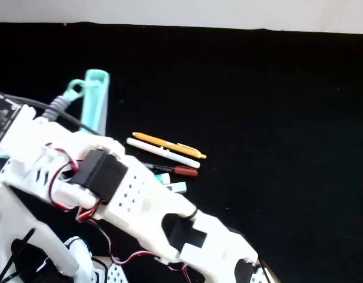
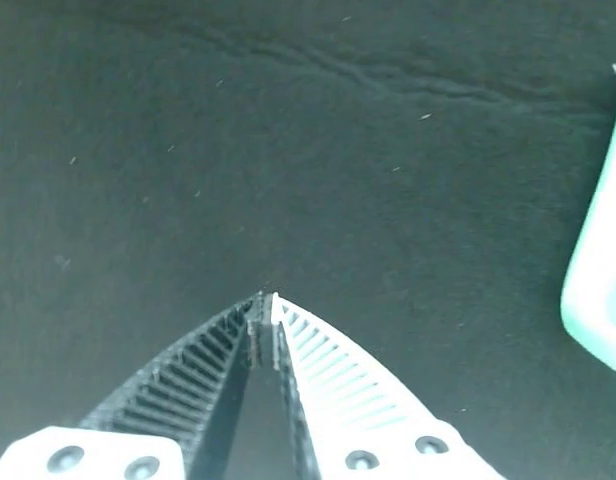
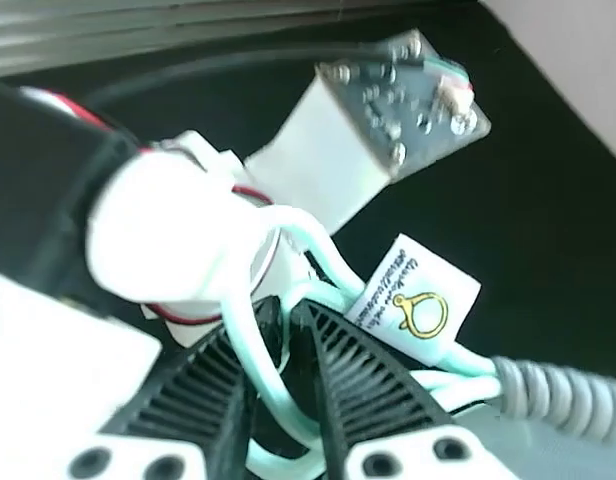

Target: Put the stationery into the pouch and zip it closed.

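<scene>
A mint-green pouch [image 1: 96, 100] lies at the back left of the black table, with a loop strap [image 1: 75, 89] at its far end. To its right lie an orange pen [image 1: 168, 145], a white pen [image 1: 164, 152], a red-capped marker [image 1: 177, 170] and a small teal-and-white piece [image 1: 173, 183]. My right gripper [image 3: 288, 310] is shut on the pouch's mint strap [image 3: 273, 385], next to a white tag [image 3: 413, 295]. My left gripper [image 2: 265, 298] hangs shut over bare cloth with nothing in it. The pouch's edge [image 2: 598, 290] lies off to its side.
A white arm [image 1: 140, 200] with red wires stretches across the front of the table from the lower right to the left edge and covers part of the pens. A grey coiled cable [image 1: 58, 107] runs by the strap. A circuit board [image 3: 408, 90] sits close beyond the right gripper.
</scene>
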